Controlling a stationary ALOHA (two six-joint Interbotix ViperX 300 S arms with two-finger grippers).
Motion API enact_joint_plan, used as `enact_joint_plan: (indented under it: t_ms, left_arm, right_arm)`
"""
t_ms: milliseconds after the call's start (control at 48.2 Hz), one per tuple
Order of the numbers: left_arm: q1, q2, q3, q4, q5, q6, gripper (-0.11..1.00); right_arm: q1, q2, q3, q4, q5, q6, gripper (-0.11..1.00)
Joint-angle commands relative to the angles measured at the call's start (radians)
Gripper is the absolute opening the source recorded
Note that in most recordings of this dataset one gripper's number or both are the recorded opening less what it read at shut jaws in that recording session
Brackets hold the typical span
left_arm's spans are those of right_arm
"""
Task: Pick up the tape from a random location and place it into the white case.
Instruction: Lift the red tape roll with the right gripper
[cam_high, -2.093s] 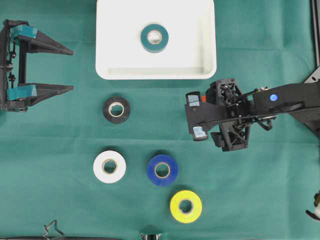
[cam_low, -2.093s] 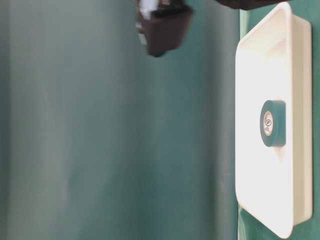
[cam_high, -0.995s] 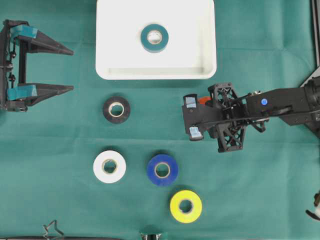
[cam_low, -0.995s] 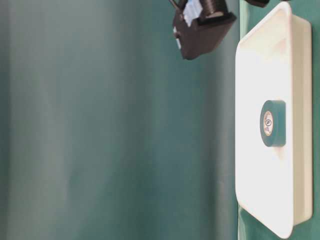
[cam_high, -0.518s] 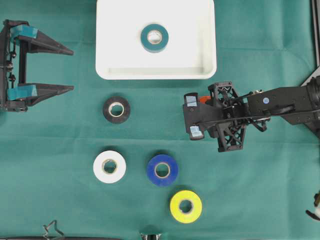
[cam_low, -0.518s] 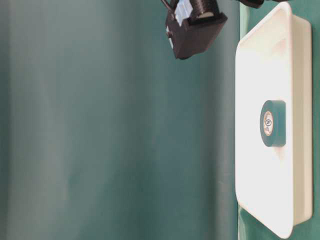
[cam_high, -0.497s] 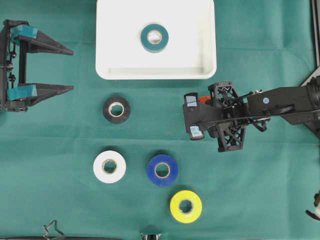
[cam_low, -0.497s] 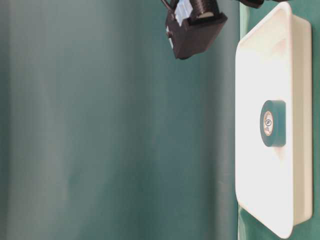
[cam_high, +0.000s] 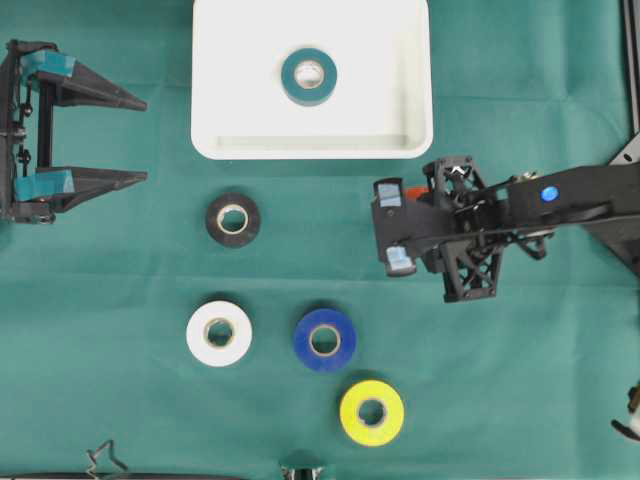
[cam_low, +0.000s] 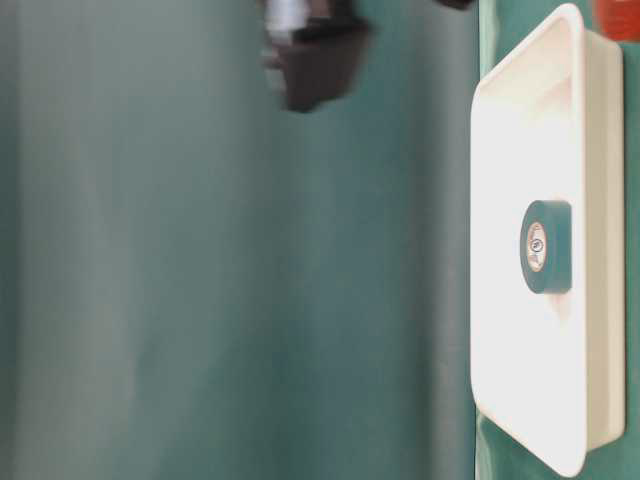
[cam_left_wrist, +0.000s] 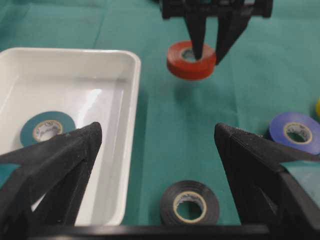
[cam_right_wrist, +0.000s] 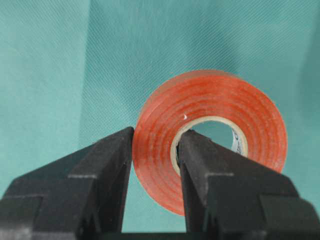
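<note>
My right gripper (cam_right_wrist: 156, 137) is shut on a red tape roll (cam_right_wrist: 240, 110), one finger inside the core and one outside the wall. In the left wrist view the red tape (cam_left_wrist: 191, 61) hangs just above the green cloth, right of the white case (cam_left_wrist: 131, 100). From overhead only a sliver of the red tape (cam_high: 413, 191) shows under the right arm, below the case's (cam_high: 400, 142) lower right corner. A teal tape roll (cam_high: 309, 76) lies flat inside the case. My left gripper (cam_high: 145, 140) stands open and empty at the far left.
Loose rolls lie on the cloth below the case: black (cam_high: 233, 218), white (cam_high: 219, 333), blue (cam_high: 325, 340) and yellow (cam_high: 372, 412). A small metal clip (cam_high: 105, 460) sits at the bottom left edge.
The right arm has shifted slightly right and away from the cloth, still holding the red tape. The left arm and the other rolls have not moved.
</note>
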Motion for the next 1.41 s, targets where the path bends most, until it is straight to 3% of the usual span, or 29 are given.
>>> enact_joint_plan:
  t_ms: [0,642,933,1389]
  left_arm:
    - [0.000,0.002,-0.020,-0.002,-0.011,0.000,0.97]
    - [0.000,0.002,-0.021,-0.002,-0.011,-0.002,0.97]
    - [-0.002,0.002,-0.021,-0.002,-0.011,-0.002,0.97]
    - [0.000,0.002,-0.021,-0.002,-0.011,-0.002,0.97]
  right_arm:
    - [-0.002,-0.061,-0.043,0.000,0.041,0.002,0.29]
    - [-0.002,-0.256,-0.227,-0.003,0.411,0.003,0.29]
    - [-0.003,-0.281,-0.282,-0.009,0.497,0.003,0.29]
    - [-0.002,-0.281,-0.282,-0.011,0.499,0.003,0.29]
